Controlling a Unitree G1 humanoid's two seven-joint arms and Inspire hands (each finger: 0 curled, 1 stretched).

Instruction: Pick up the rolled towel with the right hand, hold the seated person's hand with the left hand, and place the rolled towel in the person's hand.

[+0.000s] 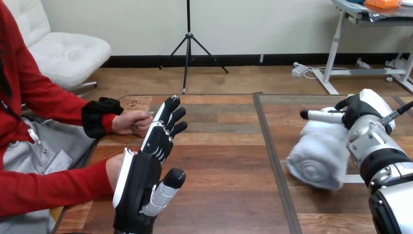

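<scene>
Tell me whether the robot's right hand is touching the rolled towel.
Touching. In the head view the right hand lies against the upper right end of the rolled towel, with no gap between them.

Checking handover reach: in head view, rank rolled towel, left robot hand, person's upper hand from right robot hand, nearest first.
1. rolled towel, held in the right robot hand, right side.
2. left robot hand, left of centre.
3. person's upper hand, far left.

You're in some lab-ish test setup: wooden table, person seated just left of the left hand fingers.
</scene>
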